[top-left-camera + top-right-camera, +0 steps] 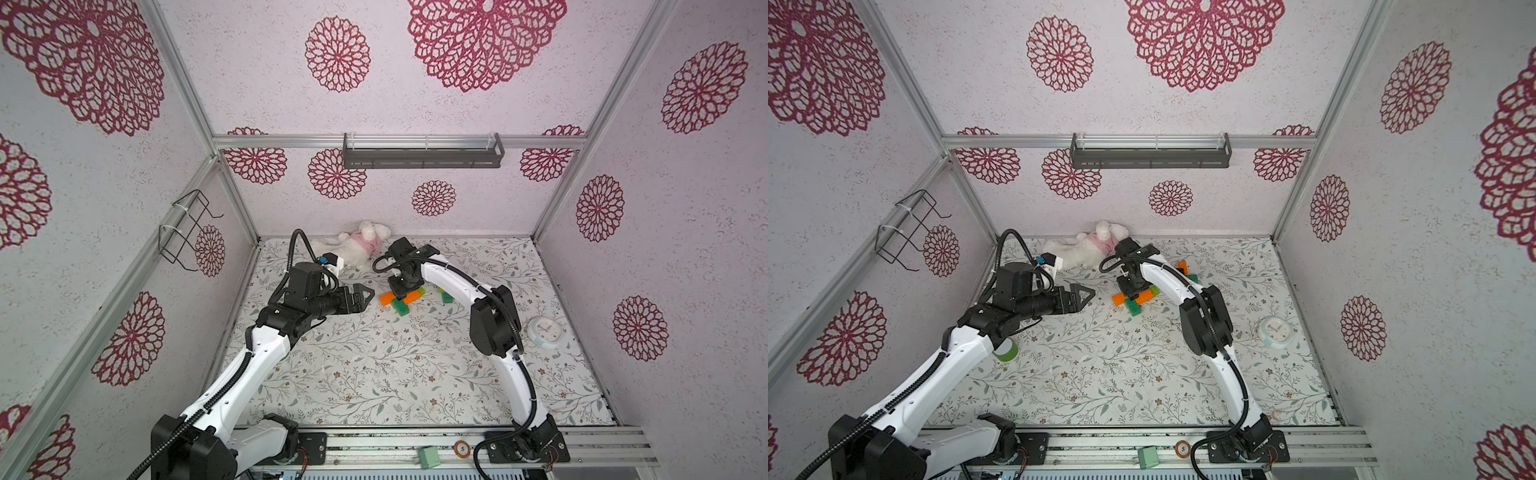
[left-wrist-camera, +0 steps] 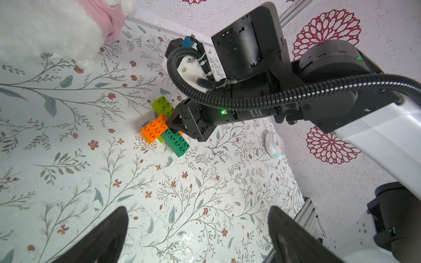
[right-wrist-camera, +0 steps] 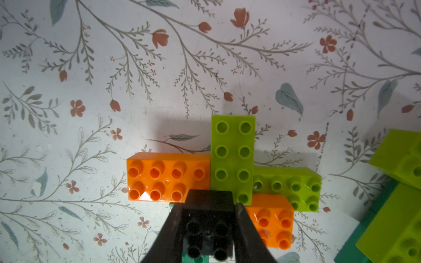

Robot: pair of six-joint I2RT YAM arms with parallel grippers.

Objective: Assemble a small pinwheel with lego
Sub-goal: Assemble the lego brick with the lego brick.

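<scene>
Lego cross (image 3: 232, 154) amid open mat (image 3: 91, 68); right pincer (image 3: 209, 205) seemingly clamps brick (image 3: 208, 227).

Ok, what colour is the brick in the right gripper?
It's a black brick, clearest in the right wrist view.

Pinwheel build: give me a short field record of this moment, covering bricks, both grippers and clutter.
assembly: orange brick, lime green brick and dark green brick stacked in a cross on the table
right gripper: shut on black brick at the cross's centre
left gripper: open, empty, clear of the bricks
spare bricks: small pile to the cross's right
clutter: plush toy, clock
</scene>
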